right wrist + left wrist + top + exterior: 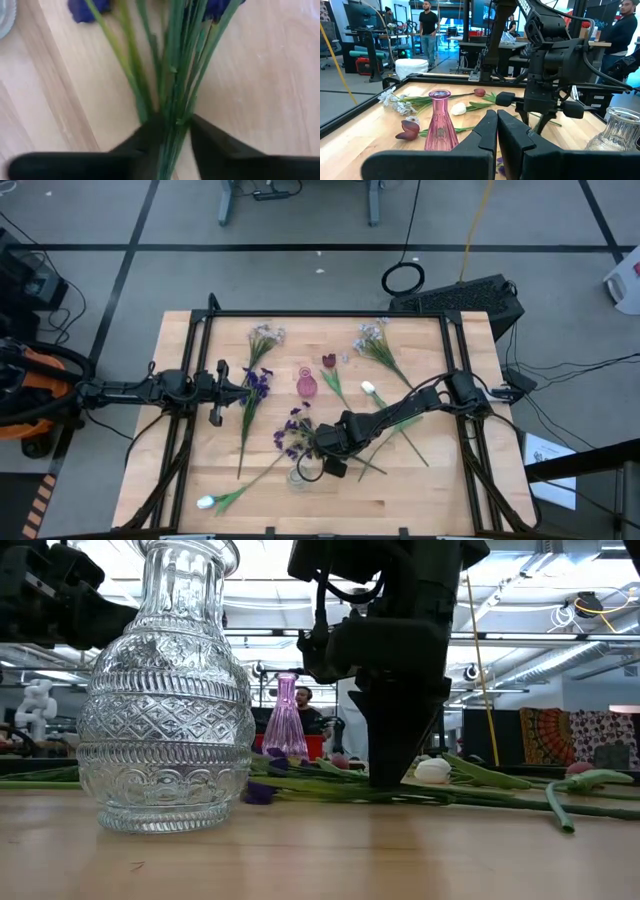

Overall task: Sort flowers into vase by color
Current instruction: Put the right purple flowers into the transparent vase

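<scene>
A robotics lab or workshop: a framed wooden worktop (400,480) on a grey floor with trailing cables (560,370), equipment racks (365,35), ceiling strip lights (520,615) and people (427,30) standing behind

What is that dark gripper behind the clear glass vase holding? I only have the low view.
Observer: That is the right gripper; its wrist view shows its fingers closed on the green stems of a dark purple flower bunch.
Operator: And the other arm?
Observer: The left gripper waits, fingers shut, beside another dark purple flower.
Operator: Anything in the small pink glass vase?
Observer: It looks empty in the left wrist view.
</scene>
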